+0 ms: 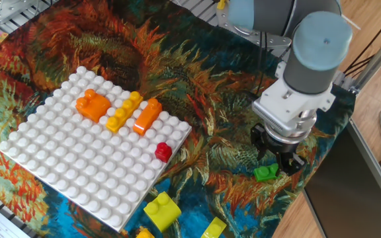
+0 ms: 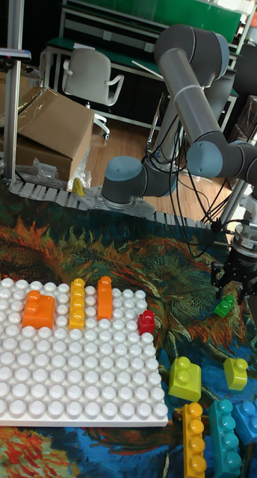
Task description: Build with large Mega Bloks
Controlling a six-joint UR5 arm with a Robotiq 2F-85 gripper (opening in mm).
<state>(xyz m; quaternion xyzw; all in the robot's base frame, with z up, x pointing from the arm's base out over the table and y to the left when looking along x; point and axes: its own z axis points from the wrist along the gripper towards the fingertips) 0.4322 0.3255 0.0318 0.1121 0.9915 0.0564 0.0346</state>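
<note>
Baseplate: big white square studded plastic board [image 1: 78, 173], carrying an orange stepped brick [image 1: 92, 104], a yellow bar [image 1: 124, 111], an orange bar [image 1: 147, 116] and a red one-stud cube [image 1: 163, 151].
Gripper: black two-finger gripper [image 1: 278, 158], jaws apart, holding nothing, poised above the small glossy green brick [image 1: 266, 173] at the cloth's 4 o'clock.
Handling: likely light, rigid, slick; best pinched across flat sides.
Obstacles: lime brick [image 2: 184, 377] and yellow brick [image 2: 234, 371] at 6 o'clock, apart from it.

Single grey UR5 arm reaches down at right edge of worktop, wrist near vertical, white flange above black pincer [image 1: 278, 160] pointing straight down. Pincer fingers [image 2: 218, 277] spread apart, tips low near the surface, nothing gripped between them. Elbow joints tower behind.
</note>
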